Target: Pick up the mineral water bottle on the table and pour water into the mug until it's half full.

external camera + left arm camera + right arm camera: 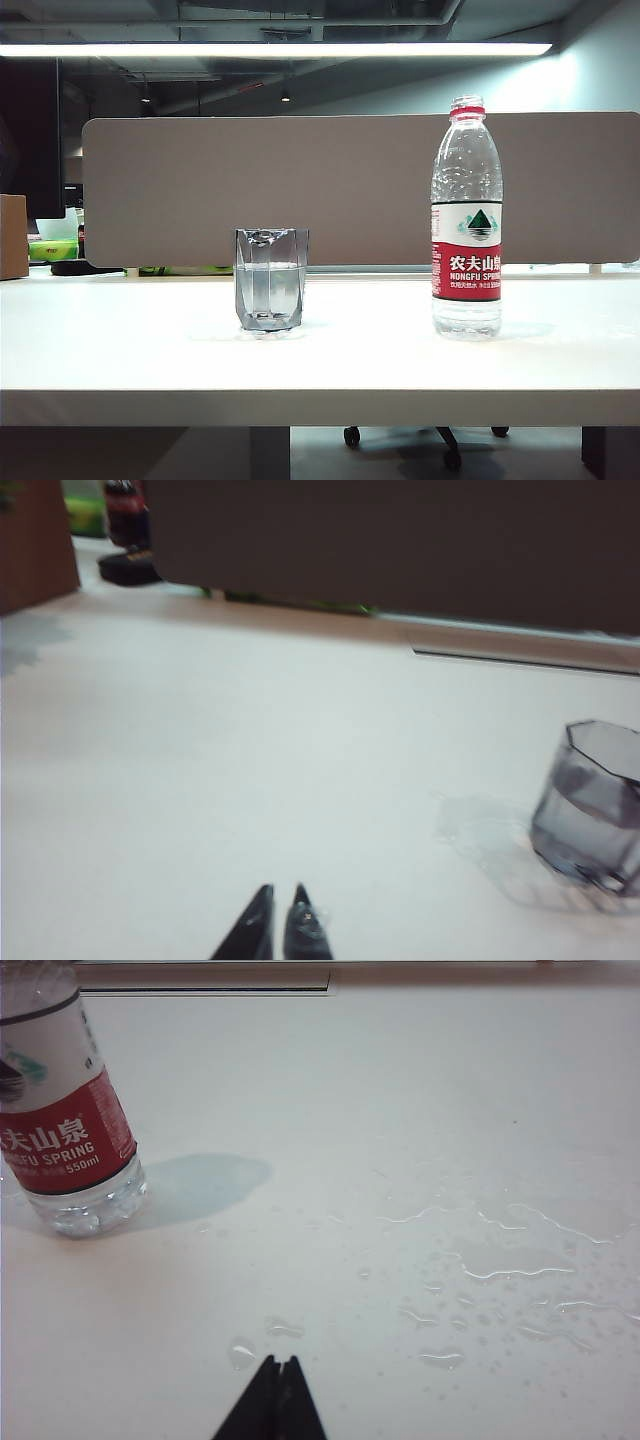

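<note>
White bench (120,350) carrying the upright mineral water bottle (466,220) at right and the mug (270,278), about half filled with water (268,290), at centre, well apart. Right end effector (277,1365), tips together and empty, lies nearer the bottle, whose long axis stands vertical. Left end effector (282,898), tips nearly together, empty, sits near the mug.

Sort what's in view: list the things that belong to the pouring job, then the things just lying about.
Belongs to the job:
- water bottle, upright on the table, uncapped
- glass mug, about half full of water
- left tool, shut, empty
- right tool, shut, empty

Just lying about:
- spilled droplets near the right tool
- brown box
- grey divider panel
</note>
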Robot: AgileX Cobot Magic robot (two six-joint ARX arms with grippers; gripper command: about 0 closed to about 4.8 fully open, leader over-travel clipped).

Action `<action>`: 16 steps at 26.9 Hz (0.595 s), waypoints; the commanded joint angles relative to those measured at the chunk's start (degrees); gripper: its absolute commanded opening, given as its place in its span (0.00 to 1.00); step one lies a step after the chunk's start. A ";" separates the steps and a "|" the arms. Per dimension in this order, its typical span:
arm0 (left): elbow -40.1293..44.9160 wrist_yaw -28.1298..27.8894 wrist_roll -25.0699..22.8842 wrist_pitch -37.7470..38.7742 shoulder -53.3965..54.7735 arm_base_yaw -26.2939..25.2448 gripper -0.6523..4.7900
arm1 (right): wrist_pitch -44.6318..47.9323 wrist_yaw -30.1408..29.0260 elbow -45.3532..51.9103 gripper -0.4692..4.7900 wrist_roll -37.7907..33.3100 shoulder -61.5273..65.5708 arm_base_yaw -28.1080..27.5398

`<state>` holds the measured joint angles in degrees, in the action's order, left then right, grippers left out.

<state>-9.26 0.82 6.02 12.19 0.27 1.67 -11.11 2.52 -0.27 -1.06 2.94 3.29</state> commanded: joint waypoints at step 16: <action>8.81 -2.10 0.39 -9.60 0.11 0.09 0.15 | 0.61 -0.09 0.07 0.08 -0.20 0.07 0.04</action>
<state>-0.14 -1.56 6.24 3.03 0.32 1.69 -11.11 2.52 -0.30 -1.06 2.94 3.29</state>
